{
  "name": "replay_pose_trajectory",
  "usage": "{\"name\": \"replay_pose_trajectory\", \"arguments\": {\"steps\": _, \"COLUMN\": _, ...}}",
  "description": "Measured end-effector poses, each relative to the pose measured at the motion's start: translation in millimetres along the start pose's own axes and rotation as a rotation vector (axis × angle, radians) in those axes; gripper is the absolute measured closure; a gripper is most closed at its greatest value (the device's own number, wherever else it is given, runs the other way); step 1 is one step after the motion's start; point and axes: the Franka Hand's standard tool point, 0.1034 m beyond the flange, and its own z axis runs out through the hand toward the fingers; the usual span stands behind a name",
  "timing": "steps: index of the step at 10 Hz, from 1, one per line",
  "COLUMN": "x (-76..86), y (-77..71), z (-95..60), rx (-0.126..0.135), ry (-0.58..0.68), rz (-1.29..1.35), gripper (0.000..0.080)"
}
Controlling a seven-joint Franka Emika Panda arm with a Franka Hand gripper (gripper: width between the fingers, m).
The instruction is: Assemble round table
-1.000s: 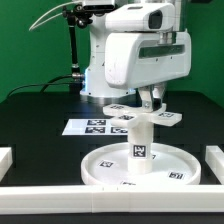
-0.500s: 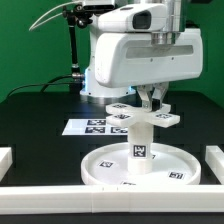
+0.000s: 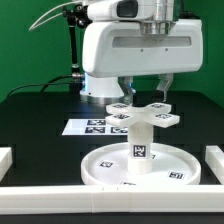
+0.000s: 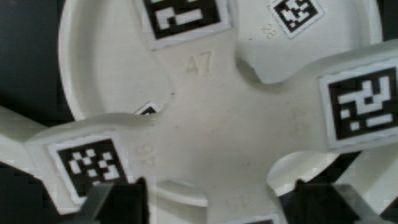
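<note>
Standing on the black worktop (image 3: 40,110) is one partly built round table, counted as three white pieces: one large rimmed round disc (image 3: 105,165) lying flat near the front edge, one short cylindrical leg (image 3: 140,140) upright at the disc's middle, and one cross-shaped foot piece (image 3: 143,113) seated on top of the leg. Four arms of the foot piece are visible in the exterior view, each carrying one black-and-white square tag; one further tag sits on the leg's side and at least two on the disc's floor. One white robot arm (image 3: 135,50) hangs directly above the stack. One pincer (image 3: 148,90) is directly above the foot piece, its two fingers spread apart, one to each side of one of the foot piece's arms, gripping nothing; whether the tips touch the plastic I cannot tell. From the wrist view the foot piece (image 4: 214,120) fills the frame, with two dark fingertips (image 4: 107,198) showing at the frame's edge with one arm of the piece between them, and six tags at least partly in sight. One marker board (image 3: 88,126) lies flat behind the disc, toward the exterior view's left. Two plain white blocks rest on the worktop, one (image 3: 5,157) at each side edge, and one white rail (image 3: 100,198) runs along the front.
</note>
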Motion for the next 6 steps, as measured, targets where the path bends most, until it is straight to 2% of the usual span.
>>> {"name": "replay_pose_trajectory", "arguments": {"steps": 1, "x": -0.1, "y": -0.1, "z": 0.4, "rx": 0.0, "ry": -0.001, "rz": 0.0, "gripper": 0.0332}}
{"name": "replay_pose_trajectory", "arguments": {"steps": 2, "x": -0.2, "y": 0.0, "z": 0.4, "rx": 0.001, "ry": 0.0, "rz": 0.01, "gripper": 0.0195}}
{"name": "replay_pose_trajectory", "arguments": {"steps": 3, "x": -0.4, "y": 0.5, "z": 0.4, "rx": 0.0, "ry": -0.001, "rz": 0.034, "gripper": 0.0162}}
{"name": "replay_pose_trajectory", "arguments": {"steps": 5, "x": -6.8, "y": 13.9, "z": -0.6, "rx": -0.001, "ry": -0.002, "rz": 0.139, "gripper": 0.0152}}
{"name": "replay_pose_trajectory", "arguments": {"steps": 6, "x": -11.4, "y": 15.8, "z": 0.7, "rx": 0.014, "ry": -0.012, "rz": 0.299, "gripper": 0.0152}}
